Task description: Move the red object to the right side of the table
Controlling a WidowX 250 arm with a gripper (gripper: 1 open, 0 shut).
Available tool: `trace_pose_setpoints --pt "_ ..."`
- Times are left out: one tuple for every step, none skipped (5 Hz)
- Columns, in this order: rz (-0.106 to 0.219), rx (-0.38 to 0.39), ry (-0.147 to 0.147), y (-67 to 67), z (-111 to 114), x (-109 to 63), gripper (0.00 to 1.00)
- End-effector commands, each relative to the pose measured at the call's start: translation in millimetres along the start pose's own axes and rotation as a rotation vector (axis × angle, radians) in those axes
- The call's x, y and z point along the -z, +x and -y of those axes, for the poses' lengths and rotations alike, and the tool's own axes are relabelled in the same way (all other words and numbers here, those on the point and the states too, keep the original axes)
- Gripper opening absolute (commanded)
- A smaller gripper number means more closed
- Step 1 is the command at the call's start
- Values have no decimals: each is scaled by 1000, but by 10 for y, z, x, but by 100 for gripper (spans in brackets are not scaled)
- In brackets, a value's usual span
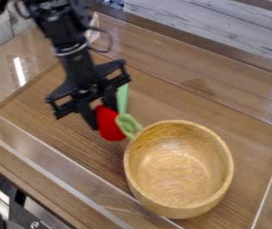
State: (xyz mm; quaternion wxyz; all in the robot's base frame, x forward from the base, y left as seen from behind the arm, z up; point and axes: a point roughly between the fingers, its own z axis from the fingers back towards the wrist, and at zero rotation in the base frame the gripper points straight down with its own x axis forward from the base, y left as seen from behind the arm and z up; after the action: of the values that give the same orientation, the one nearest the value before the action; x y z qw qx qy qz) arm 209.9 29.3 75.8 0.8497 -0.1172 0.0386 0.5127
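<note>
The red object [107, 122], a small matte red toy fruit with a light-green leafy stem, hangs above the table [210, 85] just left of the wooden bowl's rim. My gripper [101, 109] points almost straight down and is shut on the fruit's top. The black fingers [85, 97] spread out either side above it. The green stem sticks out to the right, toward the bowl.
A round light wooden bowl [179, 166] sits at the front right. A flat green bar [123, 97] lies on the table behind the fruit, partly hidden by the gripper. Low clear acrylic walls [55, 192] border the table at the front and left.
</note>
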Motion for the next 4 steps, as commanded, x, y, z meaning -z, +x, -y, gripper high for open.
trace_pose_setpoints --pt "15 -12 -41 -122 318 -93 0" --pt "-8 -31 -49 -320 624 -37 0" --pt "-21 -59 -58 -524 947 58 0" --pt "-36 -84 -66 -680 1213 155 0"
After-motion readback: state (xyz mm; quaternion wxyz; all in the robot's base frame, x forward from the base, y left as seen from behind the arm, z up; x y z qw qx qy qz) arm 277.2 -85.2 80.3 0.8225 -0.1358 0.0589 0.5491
